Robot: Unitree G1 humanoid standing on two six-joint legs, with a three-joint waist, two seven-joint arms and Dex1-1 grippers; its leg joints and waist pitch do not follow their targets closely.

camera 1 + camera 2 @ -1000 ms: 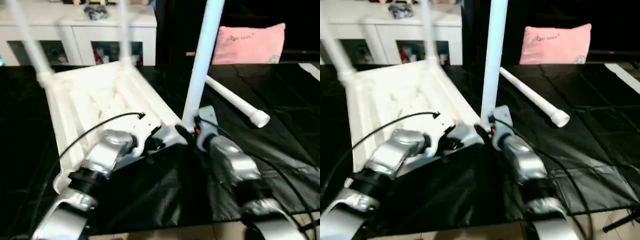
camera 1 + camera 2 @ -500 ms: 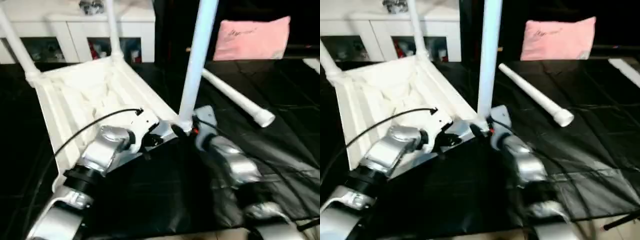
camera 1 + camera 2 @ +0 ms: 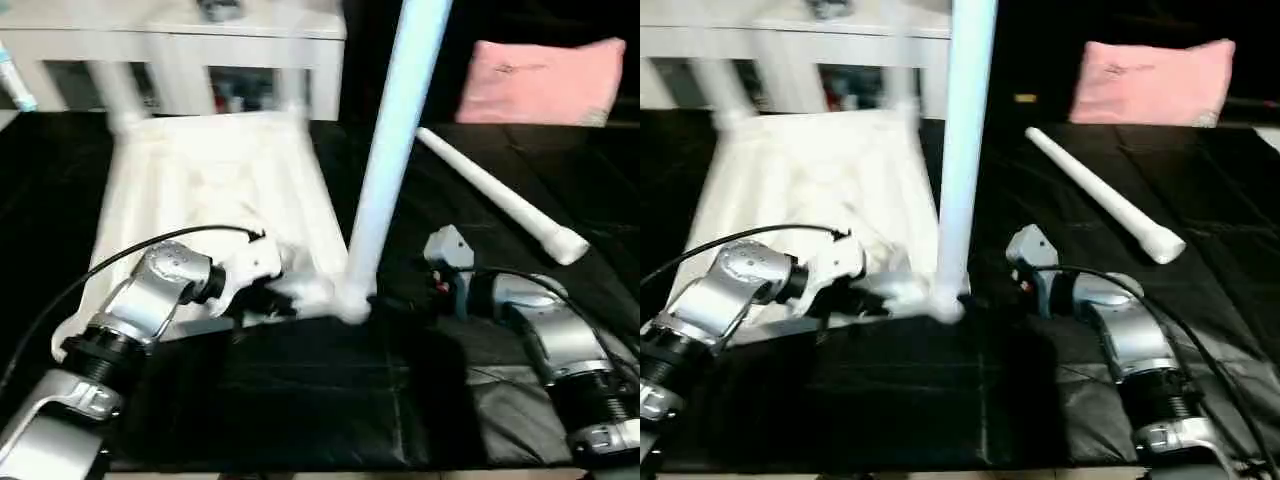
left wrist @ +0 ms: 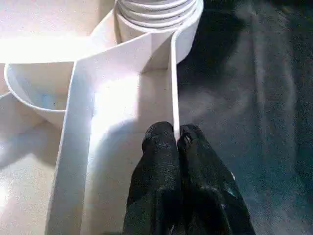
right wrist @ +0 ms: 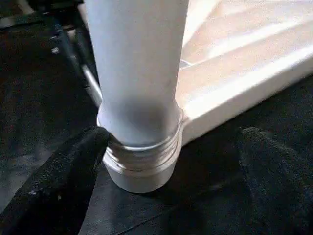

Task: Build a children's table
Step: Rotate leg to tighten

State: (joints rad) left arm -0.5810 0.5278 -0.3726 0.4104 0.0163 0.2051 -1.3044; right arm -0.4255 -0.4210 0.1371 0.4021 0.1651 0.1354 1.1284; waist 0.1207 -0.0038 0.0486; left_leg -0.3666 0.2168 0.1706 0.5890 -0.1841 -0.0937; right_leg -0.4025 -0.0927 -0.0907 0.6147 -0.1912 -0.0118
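Where R gripper (image 5: 171,161) gripped before: fingers now off upright leg (image 3: 385,170).

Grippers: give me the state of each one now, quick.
Left gripper: shut, fingers pinching a thin rib of the tabletop.
Right gripper: open, fingers spread either side of the upright leg, not clamping it.

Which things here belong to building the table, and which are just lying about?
Job: white plastic ribbed tabletop; upright white tube leg at its near corner; loose white tube leg lying on the black sheet.
Lying about: pink cushion; white glass-doored cabinet.
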